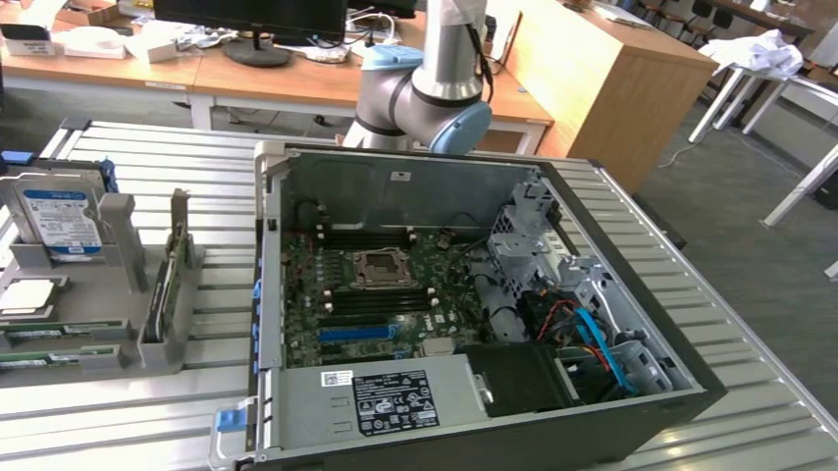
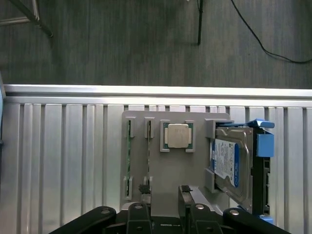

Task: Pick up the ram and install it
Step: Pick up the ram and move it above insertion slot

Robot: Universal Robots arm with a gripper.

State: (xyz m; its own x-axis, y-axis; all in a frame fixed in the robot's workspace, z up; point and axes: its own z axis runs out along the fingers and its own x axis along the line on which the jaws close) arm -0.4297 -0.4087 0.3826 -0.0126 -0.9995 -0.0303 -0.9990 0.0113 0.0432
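Table [image 1: 131,157] of ribbed metal carries everything. An open computer case [image 1: 392,186] lies on its side across the middle of the table, and the robot arm [image 1: 419,88] rises behind the case's far wall. Inside the case a green motherboard [image 1: 347,294] covers the floor, with a square processor socket [image 1: 380,265] between rows of black slots and a blue slot strip [image 1: 356,334] below it. A grey power supply [image 1: 380,397] with a black label fills the near corner, and blue and orange cables run through the drive bay on the exterior view's right.

A grey parts tray [image 1: 92,324] [image 2: 175,170] sits at the table's edge on the exterior view's left. It holds a hard drive [image 1: 59,221] [image 2: 226,163] standing in its end pocket, then a processor chip [image 1: 29,294] [image 2: 176,135] lying flat. The ram [image 1: 59,334] [image 2: 148,146] stands on edge in the narrow slot beside the chip, with a second green stick [image 2: 129,146] in the next slot.

The end effector [image 2: 163,195] hangs over the tray's edge by the slot ends, its dark fingers [image 2: 141,192] spread apart with nothing between them.
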